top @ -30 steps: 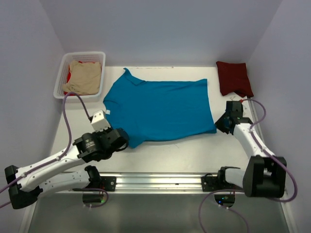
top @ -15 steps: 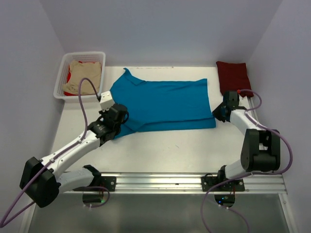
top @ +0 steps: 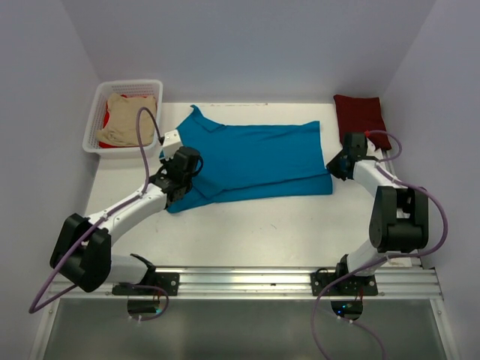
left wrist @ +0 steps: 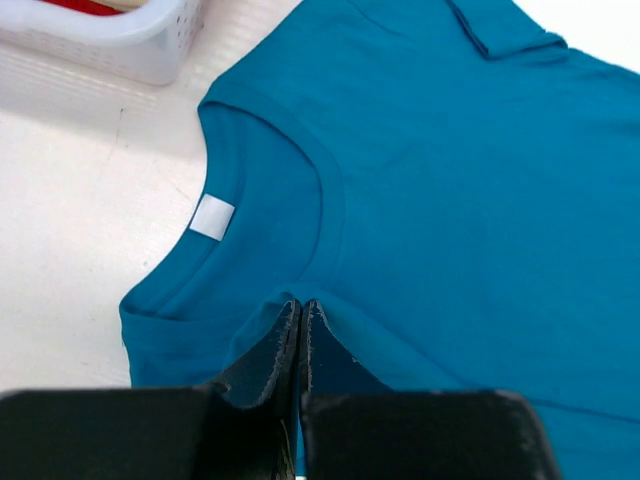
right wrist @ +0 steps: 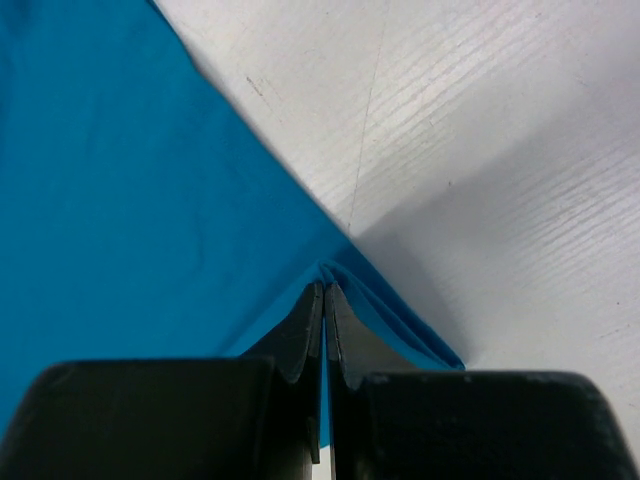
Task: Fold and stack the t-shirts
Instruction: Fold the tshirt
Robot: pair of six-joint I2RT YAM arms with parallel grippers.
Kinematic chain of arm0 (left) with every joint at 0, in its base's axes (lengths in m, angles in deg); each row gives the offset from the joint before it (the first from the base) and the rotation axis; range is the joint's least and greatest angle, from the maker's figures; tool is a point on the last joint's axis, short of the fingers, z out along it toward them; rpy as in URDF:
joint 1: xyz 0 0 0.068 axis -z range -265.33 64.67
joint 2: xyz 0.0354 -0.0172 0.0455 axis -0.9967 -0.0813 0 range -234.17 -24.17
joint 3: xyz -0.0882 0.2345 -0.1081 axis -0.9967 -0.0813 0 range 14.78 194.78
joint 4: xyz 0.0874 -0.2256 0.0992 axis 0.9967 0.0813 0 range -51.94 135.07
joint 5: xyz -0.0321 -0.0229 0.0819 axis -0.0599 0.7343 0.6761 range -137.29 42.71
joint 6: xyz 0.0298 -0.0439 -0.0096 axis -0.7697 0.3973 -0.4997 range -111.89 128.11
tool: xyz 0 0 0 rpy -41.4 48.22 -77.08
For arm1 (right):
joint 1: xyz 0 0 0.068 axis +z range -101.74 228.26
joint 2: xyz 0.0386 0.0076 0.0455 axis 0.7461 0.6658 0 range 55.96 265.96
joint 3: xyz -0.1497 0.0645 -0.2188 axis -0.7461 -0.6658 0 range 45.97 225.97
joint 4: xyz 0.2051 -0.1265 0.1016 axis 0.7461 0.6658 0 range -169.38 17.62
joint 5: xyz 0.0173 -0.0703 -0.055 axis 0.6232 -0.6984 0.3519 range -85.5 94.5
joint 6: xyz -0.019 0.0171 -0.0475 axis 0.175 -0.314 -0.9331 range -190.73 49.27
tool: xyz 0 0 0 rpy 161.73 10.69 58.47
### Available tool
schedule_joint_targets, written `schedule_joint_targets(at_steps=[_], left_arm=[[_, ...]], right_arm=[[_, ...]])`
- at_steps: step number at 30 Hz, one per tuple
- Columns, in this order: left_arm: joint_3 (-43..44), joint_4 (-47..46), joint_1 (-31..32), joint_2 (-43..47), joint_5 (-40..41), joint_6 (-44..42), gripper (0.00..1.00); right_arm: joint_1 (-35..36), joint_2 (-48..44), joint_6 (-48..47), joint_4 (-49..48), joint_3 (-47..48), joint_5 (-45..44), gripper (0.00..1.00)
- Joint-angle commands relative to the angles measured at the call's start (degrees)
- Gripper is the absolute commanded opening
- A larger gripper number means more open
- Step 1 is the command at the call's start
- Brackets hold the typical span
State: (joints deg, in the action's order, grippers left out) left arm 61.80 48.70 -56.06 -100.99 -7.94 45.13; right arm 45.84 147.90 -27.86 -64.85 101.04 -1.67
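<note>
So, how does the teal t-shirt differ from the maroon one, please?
The teal t-shirt lies spread wide; the maroon t-shirt is folded in the far right corner. The left end effector and right end effector pinch the teal; neither holds the maroon. Both lie on the table.

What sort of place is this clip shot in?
Likely a lab test cell, not a home: a white table boxed in by plain walls, two arms mounted on a rail at its near edge, and a teal shirt spread out near a basket.
</note>
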Motion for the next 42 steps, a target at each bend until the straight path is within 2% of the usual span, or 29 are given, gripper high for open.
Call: schedule_joint_targets(at_steps=[1, 11, 21, 28, 30, 32, 33, 35, 36, 37, 39, 42], left_arm=[[3.2, -3.3, -1.2, 0.3, 1.4, -1.4, 0.00], [2.5, -1.9, -3.5, 0.4, 2.0, -0.7, 0.00], [2.4, -8.8, -5.7, -4.6, -0.6, -2.6, 0.00], [6.1, -13.0, -7.0, -10.6, -3.2, -4.5, 0.00], [6.3, -15.5, -7.6, -11.8, -3.4, -5.9, 0.00], [7.0, -16.4, -7.9, -12.2, -3.5, -6.5, 0.00], [7.2, -17.5, -8.1, -12.0, -3.4, -7.0, 0.01], [8.2, -17.3, -8.1, -11.8, -2.5, -7.1, 0.27], [8.3, -16.7, -8.2, -11.0, -2.3, -7.2, 0.67], [8.7, -16.2, -8.1, -10.3, -1.8, -6.8, 0.81], [8.5, -14.9, -8.1, -7.4, -2.1, -6.9, 1.00], [7.6, -12.0, -7.9, -3.1, -4.8, -6.2, 1.00]], right_arm=[[-0.2, 1.3, 0.5, -2.7, 2.7, 0.0, 0.00], [-0.2, 5.0, 0.5, -3.2, 5.0, 0.4, 0.00], [-0.2, 9.9, 0.5, -3.6, 8.9, 0.6, 0.00], [-0.2, 14.0, 0.5, -4.7, 10.4, 1.7, 0.00], [-0.2, 14.2, 0.4, -5.6, 10.1, 1.9, 0.06], [-0.2, 14.1, 0.3, -7.7, 9.3, 3.0, 0.30], [-0.2, 13.4, 0.0, -9.8, 8.7, 3.5, 0.55], [-0.1, 11.4, -0.2, -12.8, 6.0, 4.6, 0.78], [-0.1, 8.7, -0.6, -16.9, 4.6, 4.6, 0.99], [0.0, 6.9, -0.9, -19.2, 1.3, 4.5, 0.99], [0.1, 2.7, -1.6, -23.6, -2.0, 3.6, 0.99], [0.4, -0.1, -2.7, -23.1, -2.9, 4.8, 0.99]])
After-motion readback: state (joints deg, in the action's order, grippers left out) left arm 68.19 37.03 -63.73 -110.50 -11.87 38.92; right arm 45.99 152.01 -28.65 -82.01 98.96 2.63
